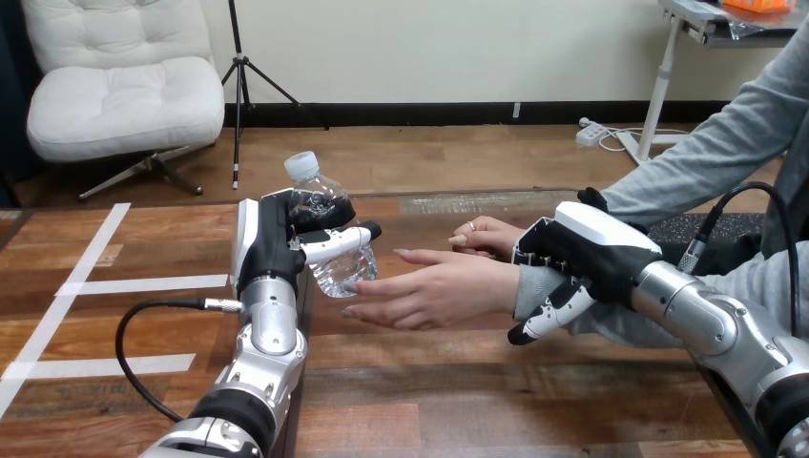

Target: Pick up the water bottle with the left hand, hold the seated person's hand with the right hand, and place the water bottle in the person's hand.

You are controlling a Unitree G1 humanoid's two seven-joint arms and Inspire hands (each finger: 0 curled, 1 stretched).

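A clear plastic water bottle (327,224) with a white cap is tilted in my left hand (286,234), whose fingers and thumb curl round its body above the table. The person's hand (434,286) reaches in from the right, palm open, fingertips touching the bottle's lower part. My right hand (582,258) wraps over the person's wrist (534,286) at the grey sleeve, fingers curled round it from above. A second hand of the person (487,234) rests just behind, near my right hand.
The wooden table (458,382) stretches below both arms. White tape lines (86,286) mark its left part. A black cable (134,334) loops from my left forearm. A dark mat (687,229) lies at the far right under the person's arm.
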